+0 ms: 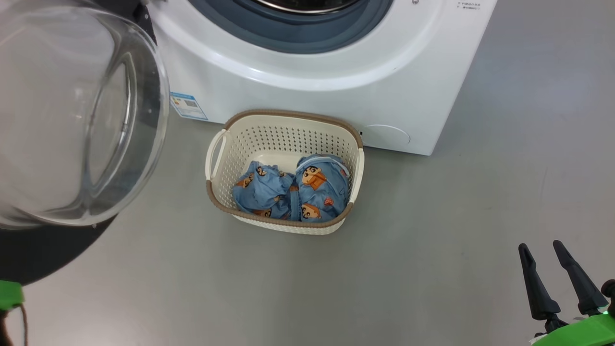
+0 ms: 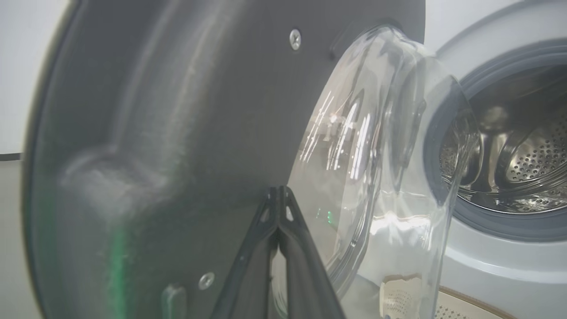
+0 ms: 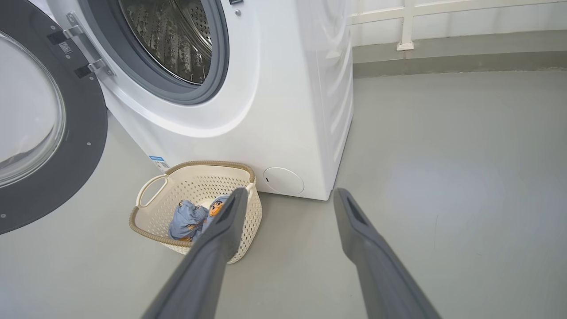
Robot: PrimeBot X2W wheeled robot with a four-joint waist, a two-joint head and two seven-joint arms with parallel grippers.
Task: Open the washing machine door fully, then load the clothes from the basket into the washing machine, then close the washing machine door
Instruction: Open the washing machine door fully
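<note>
The washing machine [image 1: 336,72] stands with its steel drum [image 3: 172,40] exposed. Its door [image 1: 72,120] hangs swung out to the left, glass bowl facing me. In front of the machine, on the floor, sits the basket [image 1: 288,115] holding the light-blue clothes [image 1: 293,192]. My left gripper [image 2: 279,190] is shut with nothing in it, its tips close against the door's dark inner rim [image 2: 177,110]. Low at the right my right gripper [image 1: 541,246] is open and empty, well right of the basket. In the right wrist view that gripper [image 3: 291,195] points toward the machine's lower right corner and bare floor.
Bare grey floor [image 1: 456,216] spreads to the right of the machine and around the basket. A blue energy label [image 1: 188,105] and a round cap [image 1: 387,136] mark the machine's lower front. A wall base with white rails [image 3: 443,26] runs behind.
</note>
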